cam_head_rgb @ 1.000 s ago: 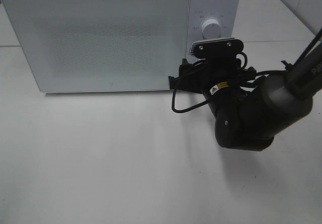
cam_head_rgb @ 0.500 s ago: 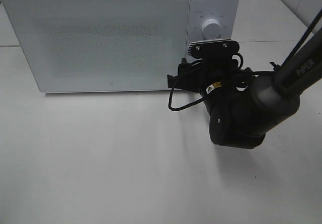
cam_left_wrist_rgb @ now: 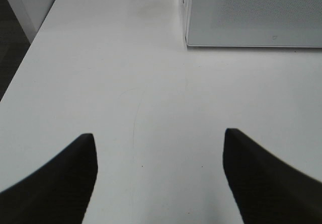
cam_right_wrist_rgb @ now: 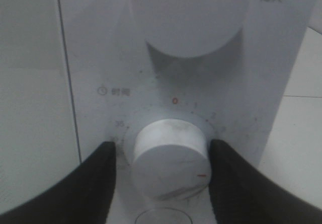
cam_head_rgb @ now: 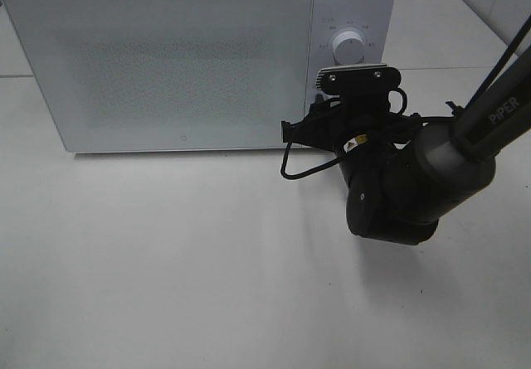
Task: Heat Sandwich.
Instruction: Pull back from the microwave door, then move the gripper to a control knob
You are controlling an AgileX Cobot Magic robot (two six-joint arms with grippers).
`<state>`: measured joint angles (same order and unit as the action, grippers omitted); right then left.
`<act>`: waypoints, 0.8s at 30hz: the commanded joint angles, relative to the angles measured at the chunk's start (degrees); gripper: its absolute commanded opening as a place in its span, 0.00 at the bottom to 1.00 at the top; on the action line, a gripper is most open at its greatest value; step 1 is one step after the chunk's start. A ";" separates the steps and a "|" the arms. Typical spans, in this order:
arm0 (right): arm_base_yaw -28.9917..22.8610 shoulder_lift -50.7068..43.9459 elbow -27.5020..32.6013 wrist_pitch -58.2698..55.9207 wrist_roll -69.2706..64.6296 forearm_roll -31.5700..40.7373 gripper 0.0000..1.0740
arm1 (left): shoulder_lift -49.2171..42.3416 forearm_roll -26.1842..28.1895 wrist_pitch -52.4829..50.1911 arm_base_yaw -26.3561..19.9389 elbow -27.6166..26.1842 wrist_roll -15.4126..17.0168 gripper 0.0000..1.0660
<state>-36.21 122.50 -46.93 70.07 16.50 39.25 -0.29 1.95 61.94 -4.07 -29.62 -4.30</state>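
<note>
The sandwich is out of view in every frame. The white microwave (cam_head_rgb: 182,62) stands at the back of the table with its door shut. My right gripper (cam_right_wrist_rgb: 162,156) is at the microwave's control panel, its black fingers (cam_right_wrist_rgb: 100,178) straddling the lower timer knob (cam_right_wrist_rgb: 171,158). One finger looks against the knob and the other stands a small gap off it. The knob's red mark points off to one side, away from the 0. In the high view the wrist camera (cam_head_rgb: 357,80) hides the fingertips. My left gripper (cam_left_wrist_rgb: 158,143) is open and empty low over bare table.
The upper power knob (cam_head_rgb: 347,47) sits above the timer knob and also shows in the right wrist view (cam_right_wrist_rgb: 191,17). The microwave's lower corner (cam_left_wrist_rgb: 251,12) lies ahead of the left gripper. The white table (cam_head_rgb: 166,261) ends at a dark edge (cam_left_wrist_rgb: 10,78).
The right arm pushed slightly left toward the microwave panel, then eased back a little to the right. The microwave door stays shut.
</note>
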 commanded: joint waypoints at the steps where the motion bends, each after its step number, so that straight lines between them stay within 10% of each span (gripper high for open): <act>1: 0.23 -0.17 -0.57 9.97 -0.52 -0.74 0.26 | -1.03 0.29 -0.74 -0.17 0.06 0.52 0.63; 4: 0.23 -0.17 -0.57 9.85 -0.52 -0.69 0.00 | -1.03 0.29 -0.74 -0.17 0.06 0.52 0.63; 14: 0.23 -0.17 -0.80 9.91 -4.13 -0.80 0.00 | -1.03 0.29 -0.74 -0.17 0.06 0.52 0.63; 24: 0.17 -0.17 -0.80 9.97 -45.84 -0.86 0.00 | -1.03 0.29 -0.74 -0.17 0.06 0.52 0.63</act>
<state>-36.04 122.50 -46.93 70.30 -21.66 39.42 -0.29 1.95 61.94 -4.07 -29.62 -4.30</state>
